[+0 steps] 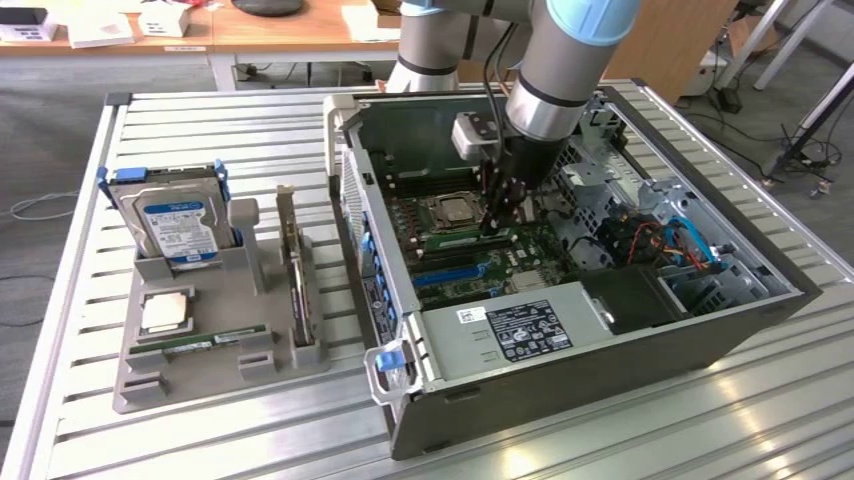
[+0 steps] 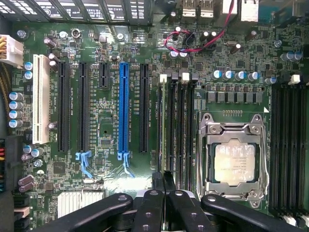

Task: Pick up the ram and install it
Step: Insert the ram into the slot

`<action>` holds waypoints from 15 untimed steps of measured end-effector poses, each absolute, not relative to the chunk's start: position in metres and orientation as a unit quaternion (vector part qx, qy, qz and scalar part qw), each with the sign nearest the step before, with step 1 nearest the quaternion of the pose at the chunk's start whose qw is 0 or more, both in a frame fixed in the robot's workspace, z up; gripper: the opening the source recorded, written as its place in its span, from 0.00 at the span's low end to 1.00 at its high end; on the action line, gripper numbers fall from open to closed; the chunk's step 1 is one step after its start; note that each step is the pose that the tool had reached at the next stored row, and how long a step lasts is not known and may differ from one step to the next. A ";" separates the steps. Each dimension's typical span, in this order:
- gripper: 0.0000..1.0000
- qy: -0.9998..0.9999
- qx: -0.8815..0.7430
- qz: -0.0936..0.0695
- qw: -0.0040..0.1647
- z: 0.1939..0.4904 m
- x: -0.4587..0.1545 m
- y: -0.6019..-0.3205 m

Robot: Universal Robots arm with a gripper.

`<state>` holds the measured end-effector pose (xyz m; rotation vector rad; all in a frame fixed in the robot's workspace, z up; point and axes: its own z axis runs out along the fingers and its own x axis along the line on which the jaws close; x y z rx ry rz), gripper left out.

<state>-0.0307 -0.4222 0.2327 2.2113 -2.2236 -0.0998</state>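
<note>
1. The ram (image 2: 166,125) is sitting edge-on in the memory slot farthest from the processor (image 2: 235,162) in its bank. From above it's just looking like a thin pale-green strip running along the slot.
2. The gripper (image 2: 162,181) is squeezed shut at one end of that stick. Honestly can't tell if it's pinching the edge or only pushing down on it.
3. It's pointing straight down at the board, and my guess is that's because a stick only seats if it's going in square to its slot.
4. The wrist view is giving me the slot lineup, including the blue slot (image 2: 124,111). The exterior view is hiding part of that, but not the blue slot. It is showing the open computer case (image 1: 747,300) centre-right, though, and the grey tray (image 1: 147,385) at the exterior view's left with a hard drive (image 1: 174,225) standing in it.
</note>
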 end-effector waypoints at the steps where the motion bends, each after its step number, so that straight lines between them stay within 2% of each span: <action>1: 0.12 -0.709 0.705 -0.032 0.002 0.232 -0.031 -0.422; 15: 0.12 -0.709 0.705 -0.032 0.002 0.231 -0.031 -0.421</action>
